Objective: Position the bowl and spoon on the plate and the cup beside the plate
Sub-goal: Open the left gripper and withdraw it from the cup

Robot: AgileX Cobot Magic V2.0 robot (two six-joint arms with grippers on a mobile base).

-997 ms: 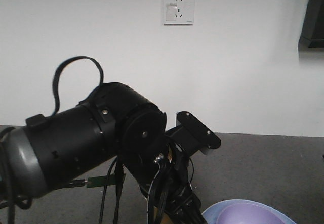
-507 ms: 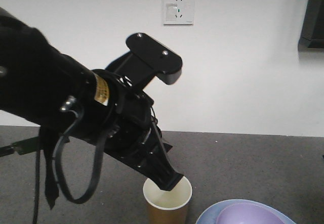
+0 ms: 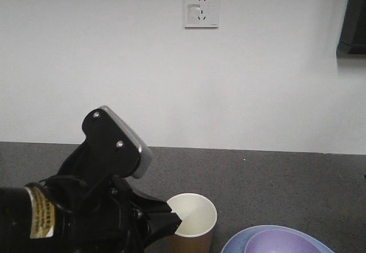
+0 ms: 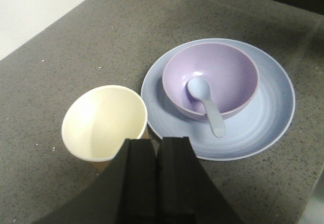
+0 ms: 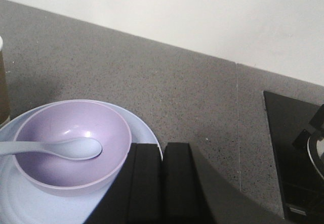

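Observation:
The lavender bowl (image 4: 211, 79) sits on the pale-blue plate (image 4: 263, 128), and the pale-blue spoon (image 4: 205, 102) lies with its scoop inside the bowl and its handle over the rim. The brown paper cup (image 4: 104, 123) stands upright just left of the plate. My left gripper (image 4: 157, 142) is shut with nothing in it, hovering at the near left side of the cup. In the right wrist view the bowl (image 5: 71, 148), spoon (image 5: 66, 148) and plate (image 5: 144, 133) lie left of my shut, empty right gripper (image 5: 162, 147). The front view shows the cup (image 3: 191, 219), the bowl (image 3: 280, 243) and the plate (image 3: 240, 241).
The things rest on a dark grey speckled countertop (image 4: 126, 27) against a white wall (image 3: 183, 81) with a socket (image 3: 201, 8). A black stove top (image 5: 293, 158) lies to the right of the plate. My left arm (image 3: 86, 207) fills the front view's lower left.
My left arm has swung back to the lower left of the front view, uncovering the cup, which stands alone beside the plate. Bowl and plate have not moved.

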